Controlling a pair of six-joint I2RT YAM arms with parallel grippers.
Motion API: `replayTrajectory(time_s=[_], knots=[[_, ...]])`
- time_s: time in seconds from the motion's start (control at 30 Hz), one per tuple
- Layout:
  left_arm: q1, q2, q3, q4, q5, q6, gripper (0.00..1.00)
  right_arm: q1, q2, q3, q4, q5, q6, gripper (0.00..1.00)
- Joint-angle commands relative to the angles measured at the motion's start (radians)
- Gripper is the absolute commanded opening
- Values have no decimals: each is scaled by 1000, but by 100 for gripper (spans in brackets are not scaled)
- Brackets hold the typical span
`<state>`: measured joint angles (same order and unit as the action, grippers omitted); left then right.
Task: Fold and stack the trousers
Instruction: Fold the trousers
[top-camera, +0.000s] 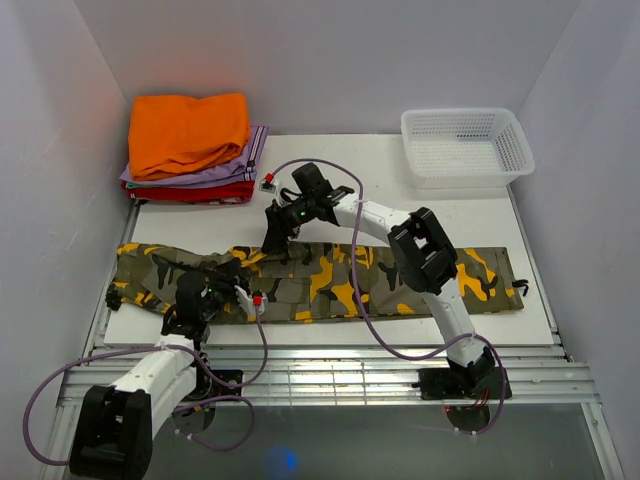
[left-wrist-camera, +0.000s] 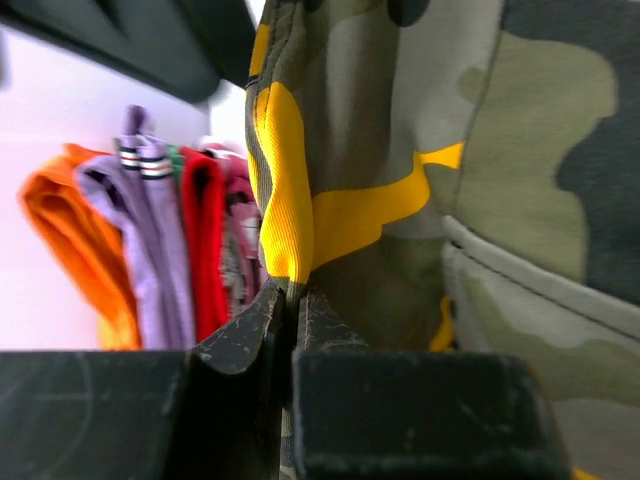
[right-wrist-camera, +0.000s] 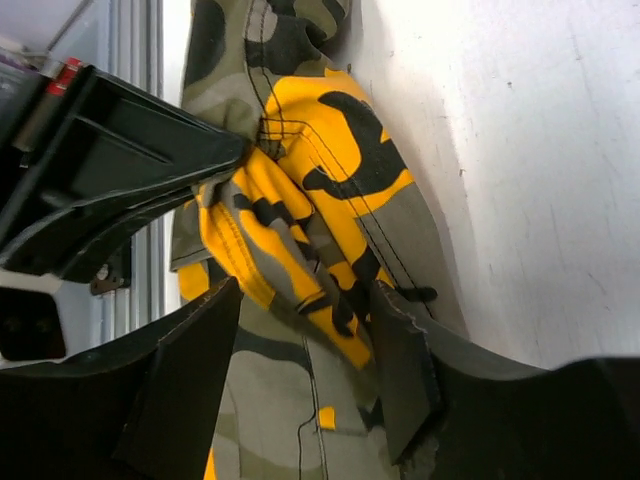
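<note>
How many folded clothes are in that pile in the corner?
At least 5, stacked at the far left: the orange garment on top, the lilac garment under it, then a thin green one, the red garment, and a patterned maroon one at the bottom. Others may hide between.

Left arm (top-camera: 150, 378) and right arm (top-camera: 447, 300): white link tubes, boxy black joint housings, black bases at 6 o'clock, a lilac cable (top-camera: 356, 270) looping off each, red tags (top-camera: 258, 298) at the wrists, green light on the right wrist, scuffed matt-black fingers (left-wrist-camera: 240, 345).

left pincer (left-wrist-camera: 290, 300) pinched closed, low; right pincer (right-wrist-camera: 305, 310) spread, reaching forward-left.
</note>
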<state>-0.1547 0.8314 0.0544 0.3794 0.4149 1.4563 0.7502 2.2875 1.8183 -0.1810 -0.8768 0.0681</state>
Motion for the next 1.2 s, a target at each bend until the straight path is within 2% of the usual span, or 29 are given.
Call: replayTrajectory(time_s=[0.0, 0.13, 0.2, 0.23, 0.27, 0.3, 0.37, 0.4, 0.47, 0.5, 0.6, 0.7, 0.73, 0.8, 0.87, 0.9, 0.93, 0.97, 1.03, 1.1, 1.17], knots=[[0, -41, -209, 49, 42, 78, 13, 37, 33, 29, 37, 71, -14, 61], [-2, -58, -226, 47, 41, 99, 9, 49, 24, -19, 6, 30, -101, 52], [0, -55, -212, 35, 33, 79, 14, 55, -9, -92, 28, 29, -160, 40], [0, -54, -202, 29, 25, 66, 21, 58, -16, -105, 32, 16, -174, 34], [-2, -51, -186, 21, 4, 41, 42, 60, -20, -109, 34, 16, -180, 23], [0, -48, -135, -17, -11, -26, 51, 60, -23, -106, 32, 24, -186, 20], [-2, -49, -65, -92, -60, -103, 66, 66, -17, -90, 15, 44, -204, 15], [1, -49, 28, -208, -74, -172, 68, 69, -5, -61, -33, 56, -238, 15], [13, -60, 126, -340, -82, -240, 70, 77, 3, -45, -69, 79, -263, 13], [21, -81, 169, -476, -68, -273, 70, 80, 4, -44, -83, 88, -274, 12], [52, -132, 303, -679, 1, -378, 72, 84, -2, -56, -87, 120, -297, 11], [63, -143, 409, -786, 24, -520, 72, 93, -19, -86, -83, 151, -313, 10], [70, -117, 459, -800, 19, -622, 72, 97, -22, -103, -74, 159, -320, 9], [83, -62, 519, -838, 13, -716, 70, 104, -29, -111, -66, 171, -321, 9], [112, 78, 634, -884, 31, -840, 68, 107, -31, -109, -63, 176, -321, 9], [130, 137, 683, -972, 63, -868, 67, 109, -31, -109, -61, 179, -323, 9], [148, 199, 729, -1022, 175, -889, 59, 112, -33, -112, -60, 186, -323, 9], [223, 321, 810, -1074, 246, -902, 56, 112, -37, -119, -55, 188, -323, 9], [276, 443, 876, -1197, 390, -906, 49, 116, -46, -135, -49, 205, -323, 9], [334, 602, 950, -1252, 439, -939, 48, 123, -69, -172, -26, 208, -338, 8], [357, 679, 990, -1260, 447, -973, 51, 139, -91, -195, -17, 228, -361, 8]])
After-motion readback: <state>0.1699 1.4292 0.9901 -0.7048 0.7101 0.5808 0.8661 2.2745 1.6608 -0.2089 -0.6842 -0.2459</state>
